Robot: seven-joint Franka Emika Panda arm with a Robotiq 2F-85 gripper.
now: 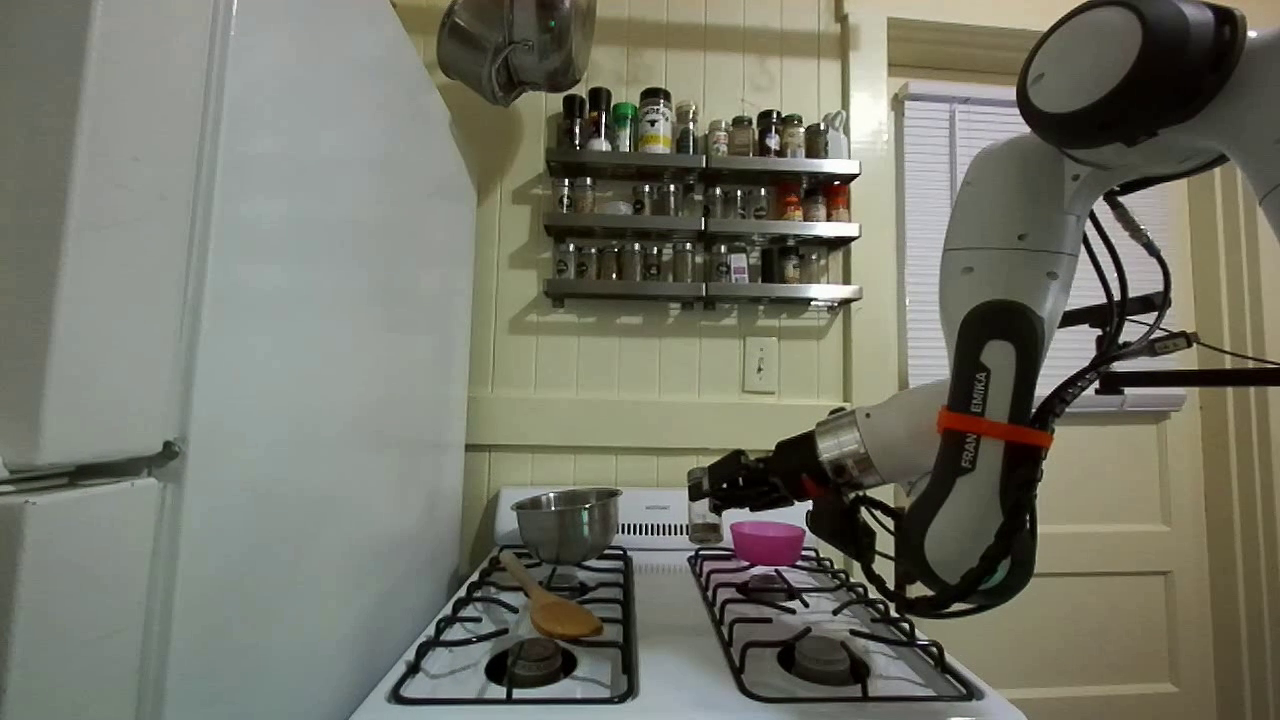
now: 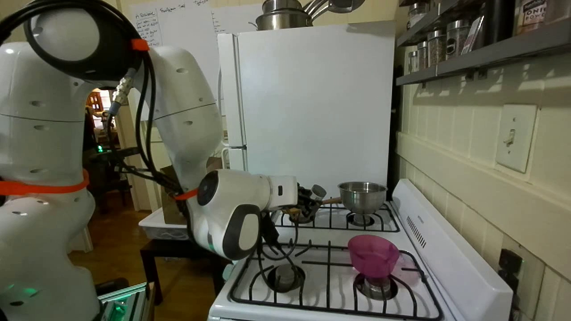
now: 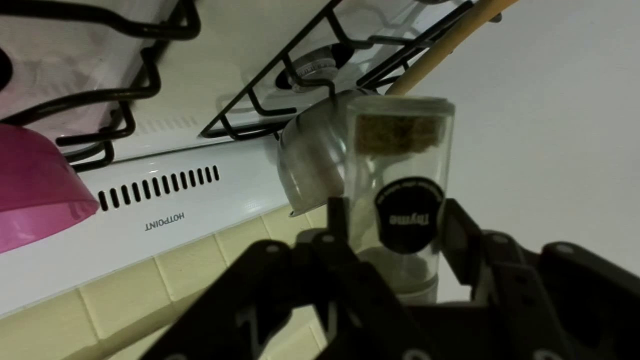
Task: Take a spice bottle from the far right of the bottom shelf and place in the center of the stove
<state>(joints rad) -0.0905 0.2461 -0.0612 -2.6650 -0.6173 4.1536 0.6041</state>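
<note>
Above the stove (image 1: 665,680), the spice bottle (image 3: 400,210) hangs in mid-air with the gripper (image 3: 397,227) pinching it from both sides. So the grab looks done and the set-down isn't, if I'm judging right.

What I'd sweat: in an exterior view the bottle (image 2: 318,191) looks tilted. Lower it like that and one edge of the base lands first, so it could topple on release. Same mess if the gripper lets go too high, and I can't really judge the gap underneath. Also, if the base catches a bar of the grate (image 2: 328,272) instead of the flat white strip (image 1: 665,605), it'd probably tip, and round glass rolls. Not loving the cable (image 1: 930,605) sagging under the arm (image 1: 1005,260) either; a low wrist might snag it on those bars.

Views don't quite agree, btw. In an exterior view the bottle (image 1: 705,522) seems right beside the pink bowl (image 1: 767,545), but that's just them lining up: in an exterior view the bowl (image 2: 373,255) sits well apart from it, closer to the wall (image 2: 446,147). Only the wrist view has a readable label (image 3: 410,215), "Thyme", upside down. It misses the bottom shelf (image 1: 745,292) and its jars (image 1: 683,262) completely.
</note>
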